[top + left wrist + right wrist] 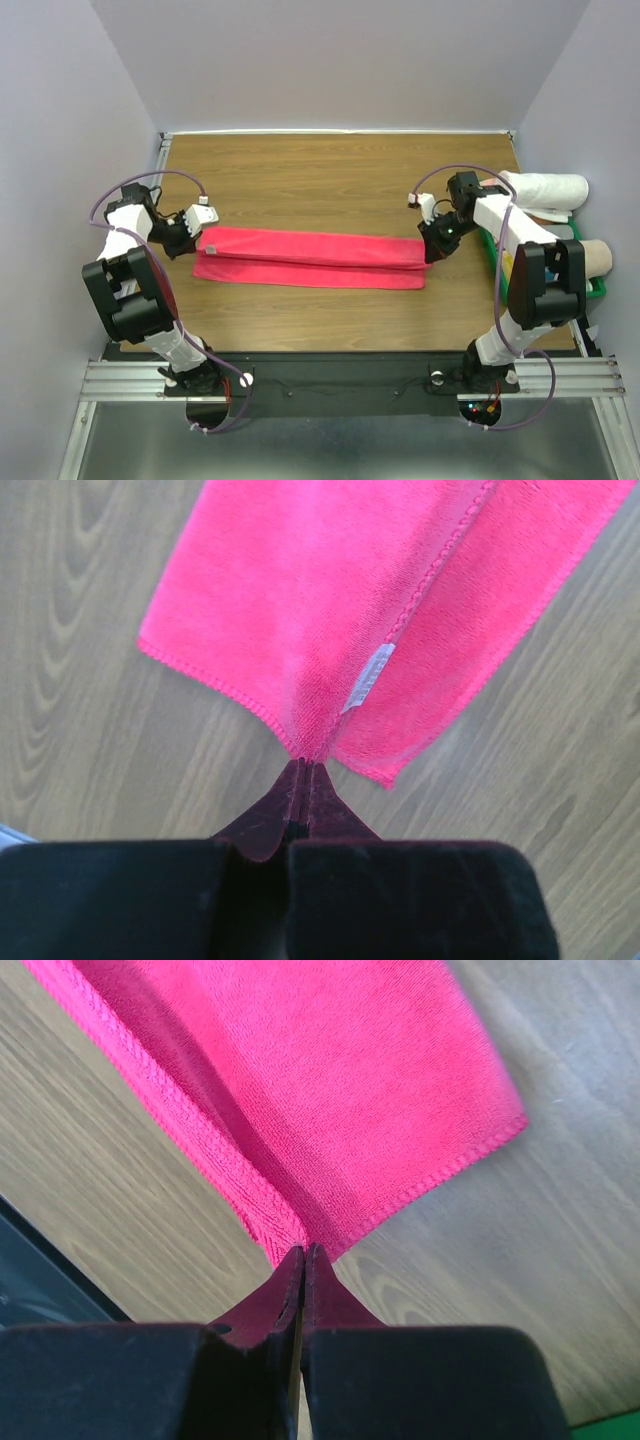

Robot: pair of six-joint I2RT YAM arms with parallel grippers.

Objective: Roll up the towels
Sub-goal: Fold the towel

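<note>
A bright pinkish-red towel (310, 259) lies folded lengthwise across the middle of the wooden table, stretched between both arms. My left gripper (197, 243) is shut on the towel's left end; in the left wrist view the cloth (330, 610) bunches into the closed tips (303, 765), and a small white tag (368, 678) shows near the pinch. My right gripper (431, 250) is shut on the right end; the right wrist view shows the towel's hemmed corner (330, 1090) pinched at the tips (304, 1250). The pinched ends rise slightly off the table.
A rolled white towel (545, 189) and a tan one (590, 258) sit in a green bin (596, 287) off the table's right edge, close to the right arm. Bare wood (330, 175) spans behind the red towel.
</note>
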